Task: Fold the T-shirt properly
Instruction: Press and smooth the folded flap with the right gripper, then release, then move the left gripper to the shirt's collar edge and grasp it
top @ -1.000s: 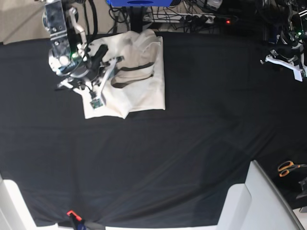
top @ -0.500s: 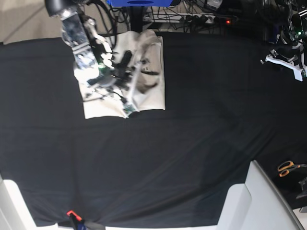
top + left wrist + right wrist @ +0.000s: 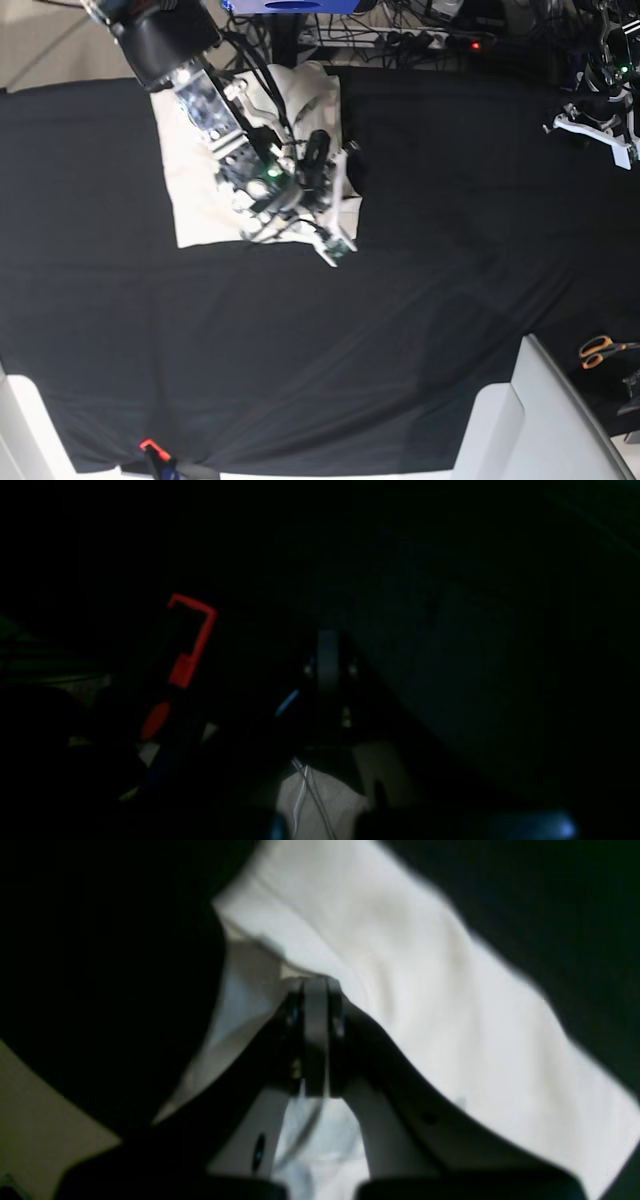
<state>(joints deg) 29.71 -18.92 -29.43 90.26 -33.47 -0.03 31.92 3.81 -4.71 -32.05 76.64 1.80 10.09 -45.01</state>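
The T-shirt (image 3: 205,190) lay as a folded cream packet at the far left of the black table (image 3: 420,300), near its back edge. The step in hand looked like drawing a layer across toward the packet's right edge. To do it well, the carried fabric would want to stay low and travel straight, so the edges meet squarely and no crease is dragged into the layers beneath.

The right gripper (image 3: 316,990) hung over the shirt's right-hand part, its jaws pressed together. In the right wrist view, cream cloth bunched right at their tips and spread beyond them, so they appeared clamped on a fold of the shirt, though blur left the exact pinch unclear.

The left gripper (image 3: 327,652) sat well apart at the table's far right corner, jaws together and apparently holding nothing; that view was very dark.
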